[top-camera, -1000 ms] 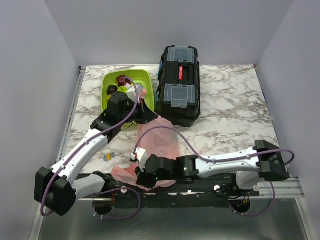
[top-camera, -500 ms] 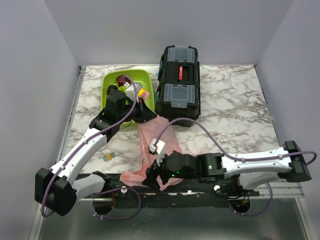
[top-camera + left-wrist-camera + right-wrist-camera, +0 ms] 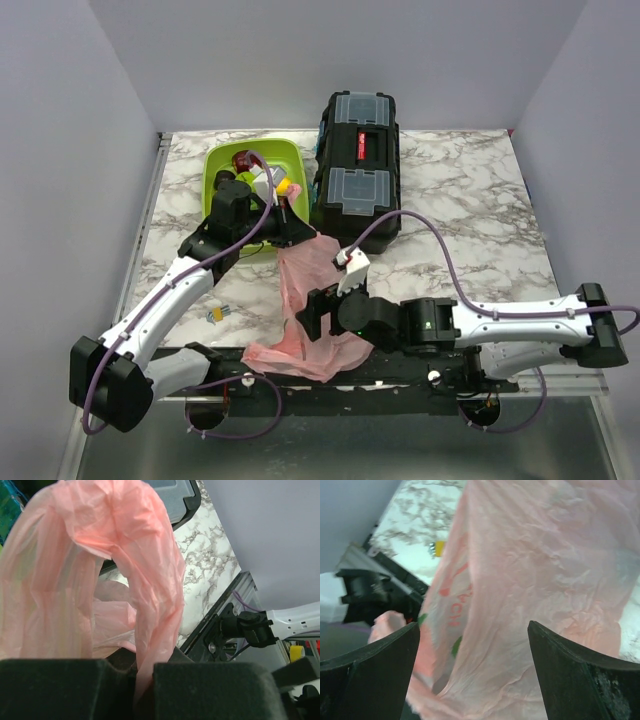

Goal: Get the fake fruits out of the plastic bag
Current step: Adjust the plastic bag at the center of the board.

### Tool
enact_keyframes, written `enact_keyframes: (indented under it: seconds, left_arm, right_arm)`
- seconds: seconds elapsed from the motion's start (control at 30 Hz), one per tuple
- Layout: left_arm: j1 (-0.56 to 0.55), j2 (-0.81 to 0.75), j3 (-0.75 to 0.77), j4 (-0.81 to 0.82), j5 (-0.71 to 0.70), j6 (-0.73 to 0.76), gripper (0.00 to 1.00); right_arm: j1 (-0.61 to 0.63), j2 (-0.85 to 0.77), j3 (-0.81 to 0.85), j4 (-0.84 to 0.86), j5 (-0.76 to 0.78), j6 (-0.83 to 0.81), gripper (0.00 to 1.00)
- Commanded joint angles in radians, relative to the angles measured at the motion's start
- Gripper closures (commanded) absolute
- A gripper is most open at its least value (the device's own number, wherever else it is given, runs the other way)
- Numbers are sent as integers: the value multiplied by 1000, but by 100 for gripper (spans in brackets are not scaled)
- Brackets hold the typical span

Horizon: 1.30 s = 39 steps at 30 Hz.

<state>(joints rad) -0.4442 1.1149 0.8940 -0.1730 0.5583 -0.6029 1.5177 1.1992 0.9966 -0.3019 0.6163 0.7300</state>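
Top external view: the thin translucent pink plastic bag (image 3: 312, 300) lies stretched from the front-left corner of the black hard-plastic toolbox (image 3: 358, 170) toward the arm bases; the left gripper (image 3: 300, 232) holds the bag's far end just beside that corner, probably to anchor the film while the other arm works; the right gripper (image 3: 318, 312) sits over the bag's middle, in front of the toolbox; the lime-green plastic tray (image 3: 213, 165) stands directly left of the toolbox and holds small glossy fake fruits (image 3: 245, 160), a dark red, a yellow, a green and a blackish one showing, part of the tray hidden by the left arm.

Left wrist view: the foam pads (image 3: 60, 690) are closed on a gathered fold of the bag, which rises slack above them; no fruit outline shows through the film.

Right wrist view: the fingers (image 3: 370, 680) stand wide apart with crumpled film between them, gripping nothing; whether any fruit is left inside cannot be told.
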Motion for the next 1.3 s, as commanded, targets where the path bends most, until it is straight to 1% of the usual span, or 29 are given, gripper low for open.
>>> enact_keyframes:
  seconds: [0.0,0.23,0.37,0.43,0.47,0.5,0.53,0.57,0.6,0.63,0.7,0.8,0.9,1.03,1.1,1.13,1.2,1.27]
  left_arm:
    - [7,-29,29,23,37,-6,100]
    - [7,-51,13,27,46,-21,100]
    - [7,-68,4,21,51,-28,100]
    - [7,-77,3,8,52,-19,100]
    - [7,-81,6,-1,53,-11,96]
    - [8,-84,11,-13,52,0,90]
    - [7,-90,16,-34,47,11,82]
    - [7,-96,22,-54,46,28,72]
    - [7,-106,27,-81,44,47,61]
    - [7,-120,33,-109,39,73,50]
    - [7,-157,38,-183,17,122,33]
    - [7,-234,42,-279,-6,198,20]
    - [8,-337,50,-365,-33,257,12]
    - [7,-501,30,-394,-89,280,9]
    - [6,-584,-11,-361,-121,252,8]
    - [6,-623,-45,-325,-109,237,9]
    - [6,-663,-114,-244,-33,204,15]
    - [6,-657,-181,-163,53,147,30]
  right_arm:
    - [-27,77,46,-101,84,125,10]
    - [-43,159,47,-53,89,93,19]
    - [-69,229,77,-76,124,76,26]
    - [-76,263,94,-91,157,62,38]
    - [-80,281,105,-104,176,62,52]
    - [-84,290,112,-118,184,55,70]
    - [-86,298,122,-130,192,53,82]
    - [-85,299,129,-145,202,52,93]
    - [-86,295,130,-152,207,54,98]
    - [-85,285,125,-151,212,54,99]
    - [-86,262,105,-138,215,45,99]
    - [-85,217,72,-111,204,28,99]
    - [-85,175,33,-92,211,25,99]
    - [-85,132,8,-97,227,27,99]
    - [-85,115,0,-98,233,26,99]
    - [-86,109,-1,-98,233,24,99]
    - [-87,102,0,-98,232,20,99]
    - [-86,103,9,-100,225,14,99]
